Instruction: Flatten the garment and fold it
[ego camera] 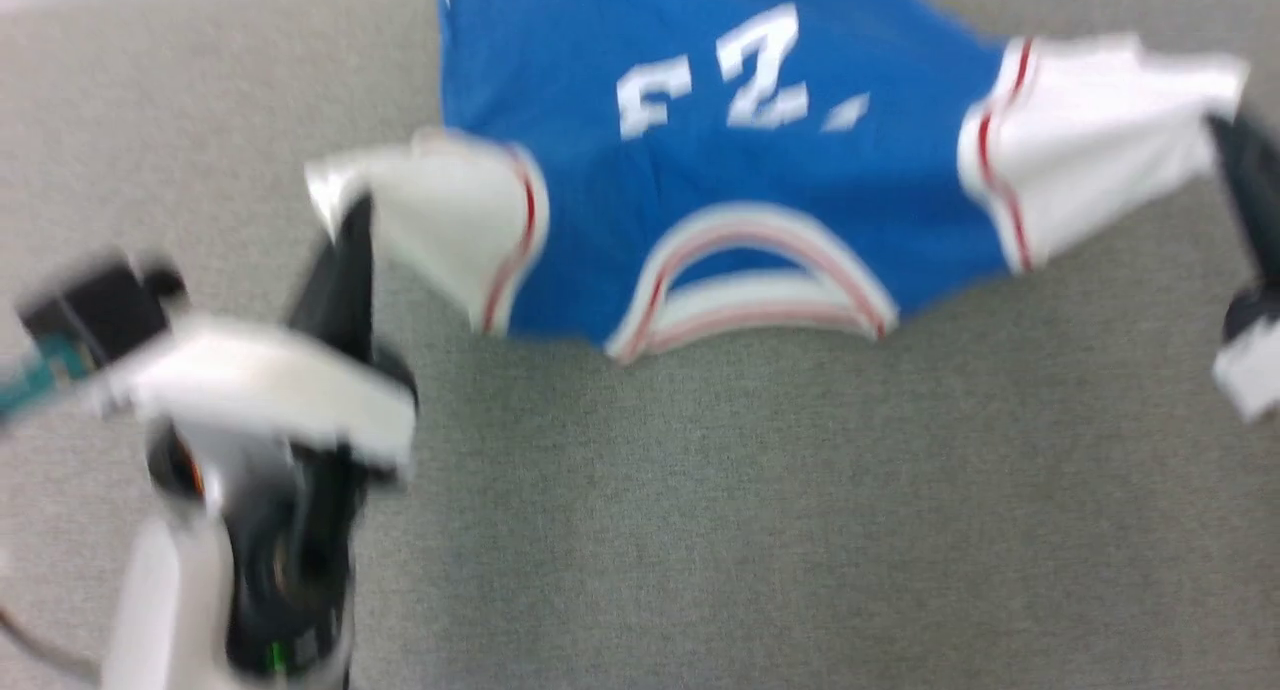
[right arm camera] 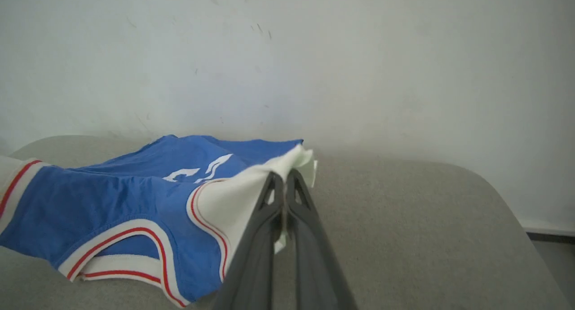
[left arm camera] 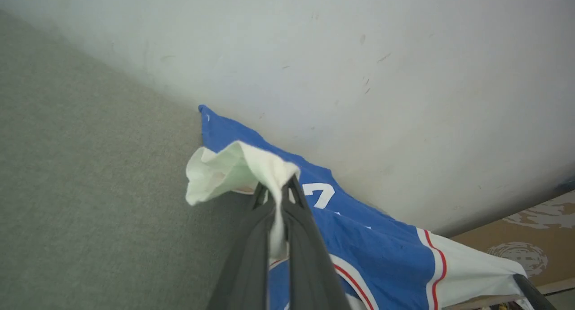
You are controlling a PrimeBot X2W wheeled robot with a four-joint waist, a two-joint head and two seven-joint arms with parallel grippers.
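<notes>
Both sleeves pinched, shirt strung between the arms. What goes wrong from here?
1. The left gripper and right gripper each pinch only a sleeve's edge of the garment; pulling harder may slip one free.
2. Its far edge lies against the wall, so it may bunch there when spread.
3. The collar sags in the middle and could land creased.

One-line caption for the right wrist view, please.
Right gripper pinching the white sleeve of a bright blue, red-trimmed jersey T-shirt on a grey surface.
</notes>
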